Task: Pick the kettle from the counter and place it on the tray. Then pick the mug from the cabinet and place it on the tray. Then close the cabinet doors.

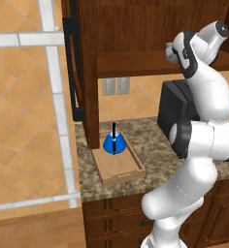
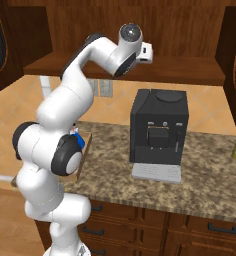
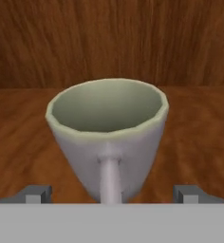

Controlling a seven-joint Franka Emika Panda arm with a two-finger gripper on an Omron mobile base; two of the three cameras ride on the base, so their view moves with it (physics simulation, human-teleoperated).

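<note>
1. Spread wide, the gripper [image 3: 112, 194] is seen either side of the pale grey-beige cylindrical mug [image 3: 107, 133], nothing pinched yet.
2. Mug's parked on the dark reddish-brown wooden cabinet [image 3: 190, 123] shelf.
3. Probably light, rigid, slick; best grabbed across the body, handle avoided.

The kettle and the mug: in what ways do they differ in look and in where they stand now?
The kettle is bright blue and cone-shaped, while the mug is pale grey-beige with an open mouth. The kettle has a thin black upright handle on top; the mug has a pale handle on its side. The kettle stands on the tray on the counter; the mug stands on the cabinet shelf. Both stand upright.
</note>
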